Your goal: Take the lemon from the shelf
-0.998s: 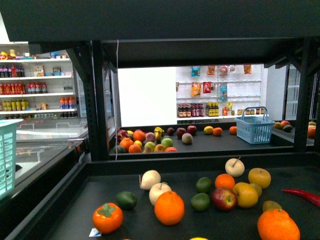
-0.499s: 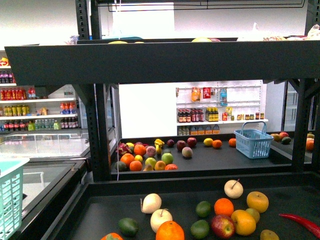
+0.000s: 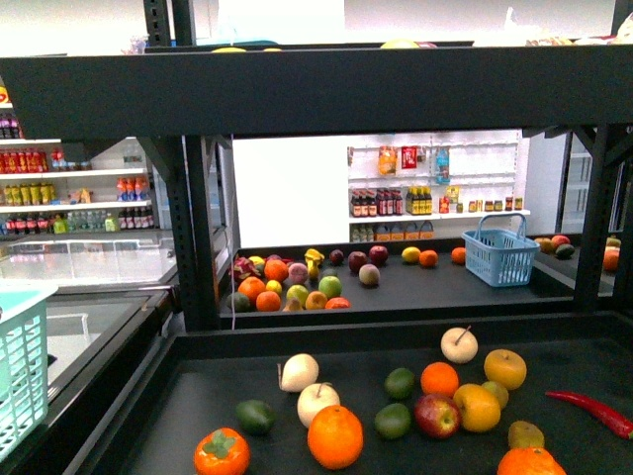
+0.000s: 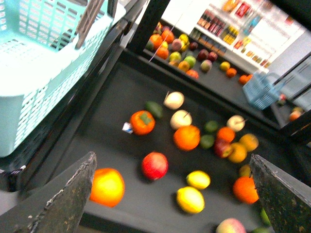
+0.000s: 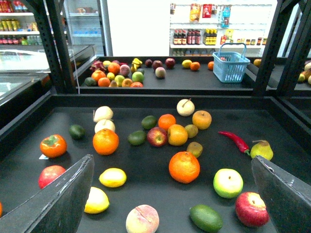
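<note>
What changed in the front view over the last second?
Only the view shifted: the shelf and its fruit sit lower in frame than a second ago, higher than half a second ago. The orange, persimmon and red chili keep their places relative to each other. Nothing grasped or released.

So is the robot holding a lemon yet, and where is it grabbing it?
No, nothing is held. The left gripper and the right gripper are both open and empty. The lemons lie loose on the shelf.
</note>
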Controlling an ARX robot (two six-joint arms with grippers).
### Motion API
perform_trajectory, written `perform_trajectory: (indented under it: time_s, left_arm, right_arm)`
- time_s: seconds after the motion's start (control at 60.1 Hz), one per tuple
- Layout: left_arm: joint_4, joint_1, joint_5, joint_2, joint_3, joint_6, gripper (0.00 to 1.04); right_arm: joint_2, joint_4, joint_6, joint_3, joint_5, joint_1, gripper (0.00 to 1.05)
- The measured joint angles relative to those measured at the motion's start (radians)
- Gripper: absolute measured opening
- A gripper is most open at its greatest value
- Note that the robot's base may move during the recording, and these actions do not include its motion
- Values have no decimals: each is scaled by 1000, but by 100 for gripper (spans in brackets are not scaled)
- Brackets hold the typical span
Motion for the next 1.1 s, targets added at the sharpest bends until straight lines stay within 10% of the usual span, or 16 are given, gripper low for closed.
perform_trajectory:
  time_s: [0.233, 1.098]
  left_arm:
    - [145, 172, 106, 482, 283, -246, 97]
    - [332, 209, 70, 1239, 897, -623, 97]
  right_arm:
    - [0, 0, 0, 0, 0, 0, 97]
    - [0, 0, 0, 0, 0, 0, 97]
